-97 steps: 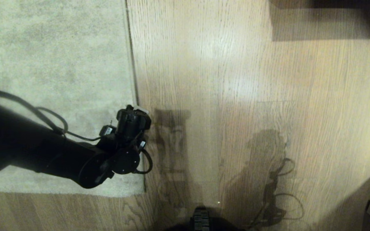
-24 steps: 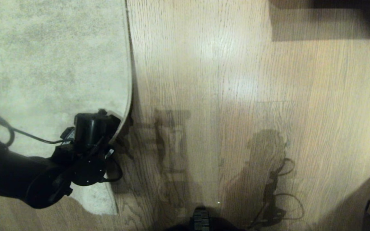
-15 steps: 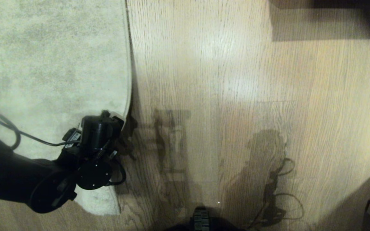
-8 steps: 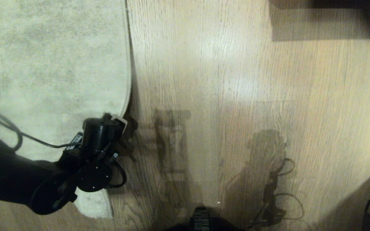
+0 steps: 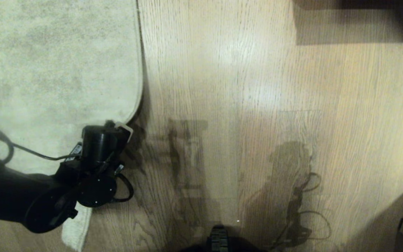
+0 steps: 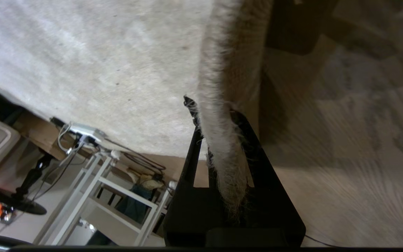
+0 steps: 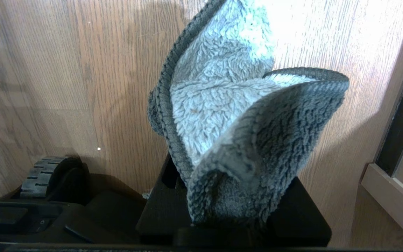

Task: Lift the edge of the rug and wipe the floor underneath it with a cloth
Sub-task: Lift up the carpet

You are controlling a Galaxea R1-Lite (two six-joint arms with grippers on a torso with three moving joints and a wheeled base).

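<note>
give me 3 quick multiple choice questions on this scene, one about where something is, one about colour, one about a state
1. Where is the left tool?
A. at the rug edge, near the rug's corner
B. out on bare floor by the dark furniture
C. beside the robot's wheel

2. What colour is the cloth?
A. bright red
B. grey
C. yellow

3. What is the state of the rug edge at the left tool?
A. lying flat, untouched
B. rolled into a tight tube
C. pinched between the tool's fingers and raised off the floor

Answers:
1 A, the head view shows the tool at the rug's border beside the wood.
2 B, the right wrist view shows grey fluffy fabric in the right tool.
3 C, the left wrist view shows the pile edge clamped between the fingers, and the head view shows the corner curled up.
</note>
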